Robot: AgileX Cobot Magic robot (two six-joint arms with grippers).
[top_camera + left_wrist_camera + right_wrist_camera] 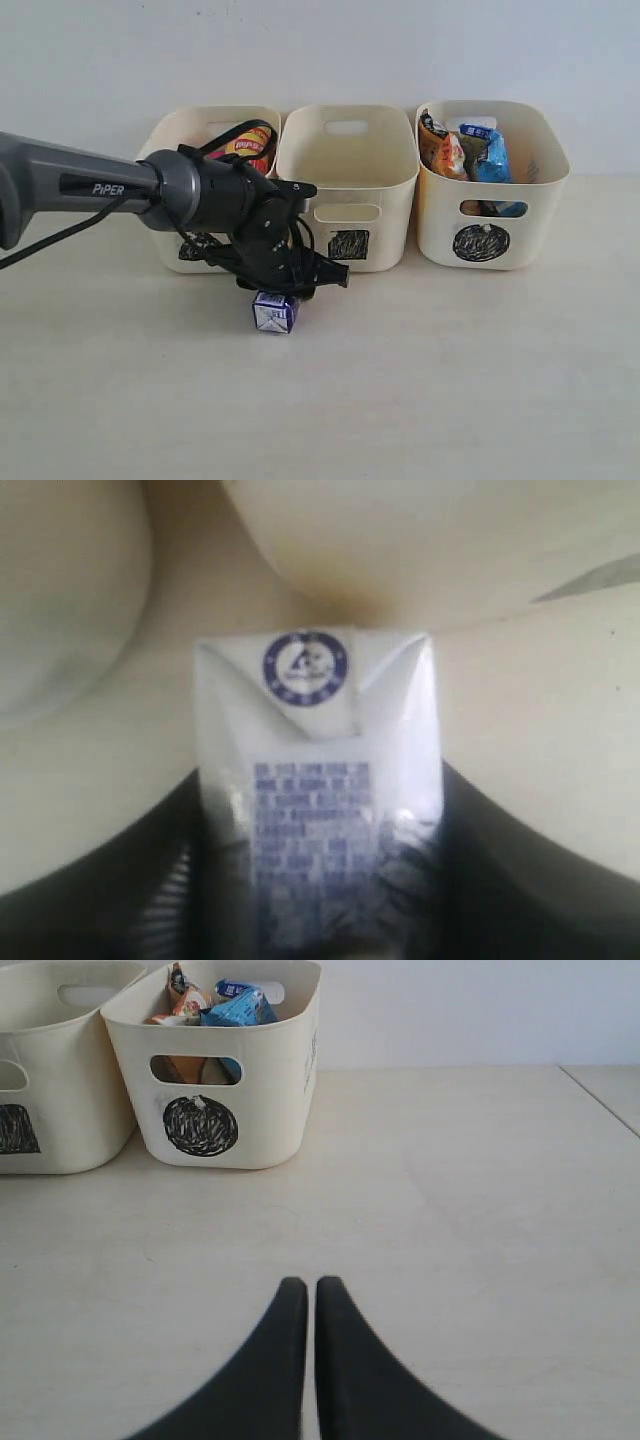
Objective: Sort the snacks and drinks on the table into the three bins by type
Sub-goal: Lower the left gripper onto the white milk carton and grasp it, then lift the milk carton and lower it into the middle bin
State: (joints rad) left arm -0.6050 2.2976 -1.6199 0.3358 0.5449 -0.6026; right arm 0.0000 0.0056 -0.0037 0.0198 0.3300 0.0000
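Evidently the blue-and-white carton lies lengthwise toward the bins.

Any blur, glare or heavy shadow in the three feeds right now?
Left wrist view: blue-and-white carton fills the frame, its lower print smeared, the end effector fingers dark and out of focus. Exterior view: sharp, evenly lit, soft shadow under the carton. Right wrist view: circle-marked bin crisp, right end effector slightly soft-edged, no glare.
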